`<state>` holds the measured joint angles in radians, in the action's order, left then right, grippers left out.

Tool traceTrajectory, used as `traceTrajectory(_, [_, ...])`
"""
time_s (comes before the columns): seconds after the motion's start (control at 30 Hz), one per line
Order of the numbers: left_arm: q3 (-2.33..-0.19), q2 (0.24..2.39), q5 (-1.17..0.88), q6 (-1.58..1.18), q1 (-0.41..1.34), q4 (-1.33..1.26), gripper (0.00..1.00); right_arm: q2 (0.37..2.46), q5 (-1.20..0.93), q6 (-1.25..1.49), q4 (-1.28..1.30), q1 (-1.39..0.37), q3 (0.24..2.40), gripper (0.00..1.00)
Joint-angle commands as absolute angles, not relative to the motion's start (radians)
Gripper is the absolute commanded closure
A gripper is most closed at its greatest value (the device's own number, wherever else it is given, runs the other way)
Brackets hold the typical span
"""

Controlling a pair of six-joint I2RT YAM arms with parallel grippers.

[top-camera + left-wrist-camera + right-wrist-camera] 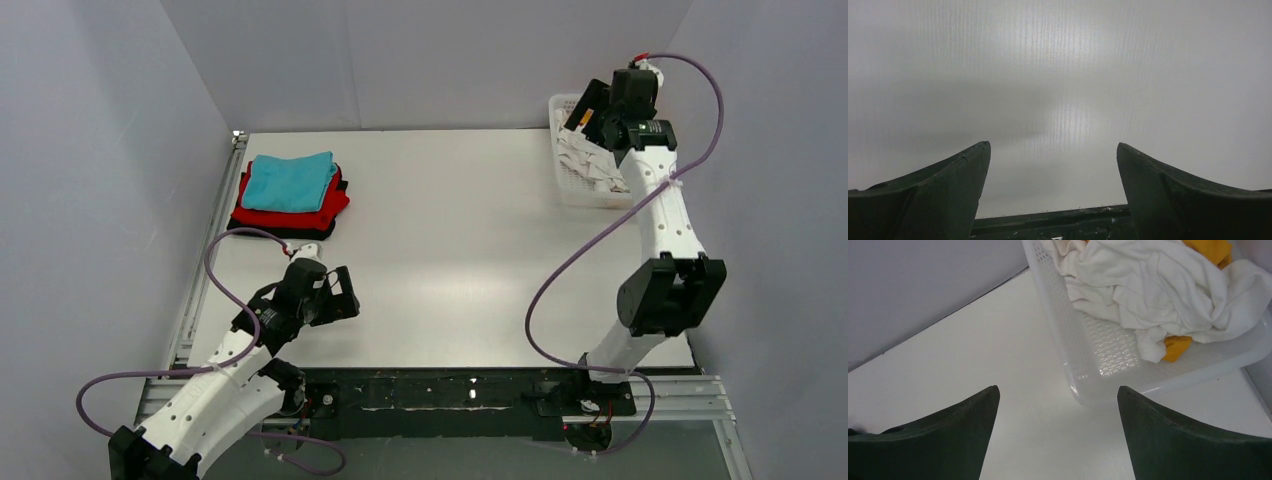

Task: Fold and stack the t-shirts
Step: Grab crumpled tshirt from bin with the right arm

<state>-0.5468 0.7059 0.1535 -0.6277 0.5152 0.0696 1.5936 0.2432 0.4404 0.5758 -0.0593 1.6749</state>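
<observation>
1. Five t-shirt colours show. Three are folded in one stack: a teal cotton tee (290,181) on top, a red tee (318,214) under it, and a black tee (290,231) at the bottom.
2. The other two lie crumpled together: a large white tee (1148,285) and an orange-yellow tee (1176,347). The orange-yellow one peeks out in two patches, and I cannot tell whether they belong to one garment.
3. There are two arms and one white plastic lattice basket (1083,355).
4. The left arm stretches low from the near left corner. The left gripper (1053,150) hangs over the bare white table (450,240), near the folded stack but apart from it. Its dark fingers are spread wide with nothing between them.
5. The right arm rises from the near right, bends at the elbow and reaches to the far right corner. The right gripper (1058,395) hovers above the basket, tilted down toward it. Its fingers are also wide apart and hold nothing.
6. The basket sits at the table's far right edge. It holds the white tee, which is bunched and untouched, with the orange-yellow cloth beneath and behind it.
7. The folded stack lies on the table at the far left, well apart from the basket.
</observation>
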Motion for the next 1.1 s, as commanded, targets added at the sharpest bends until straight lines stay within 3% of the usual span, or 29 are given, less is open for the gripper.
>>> traceTrajectory(0.0, [-0.577, 0.709, 0.204, -0.616, 0.518, 0.146, 0.02, 1.817, 0.165, 0.369, 0.772, 0.049, 1.928, 0.05])
traceTrajectory(0.4, [-0.572, 0.747, 0.182, -0.625, 0.517, 0.127, 0.02, 2.205, 0.091, 0.304, 0.634, 0.224, 2.211, 0.15])
traceTrajectory(0.73, [-0.581, 0.794, 0.207, -0.614, 0.517, 0.132, 0.02, 2.337, 0.212, 0.236, 0.492, 0.228, 2.219, 0.18])
traceTrajectory(0.87, [-0.580, 0.808, 0.213, -0.612, 0.517, 0.125, 0.02, 2.361, 0.173, 0.217, 0.475, 0.228, 2.226, 0.29])
traceTrajectory(0.93, [-0.579, 0.819, 0.215, -0.612, 0.517, 0.119, 0.02, 2.361, 0.147, 0.201, 0.456, 0.229, 2.214, 0.41])
traceTrajectory(1.07, [-0.591, 0.847, 0.207, -0.612, 0.517, 0.124, 0.02, 2.344, 0.143, 0.187, 0.437, 0.229, 2.211, 0.87])
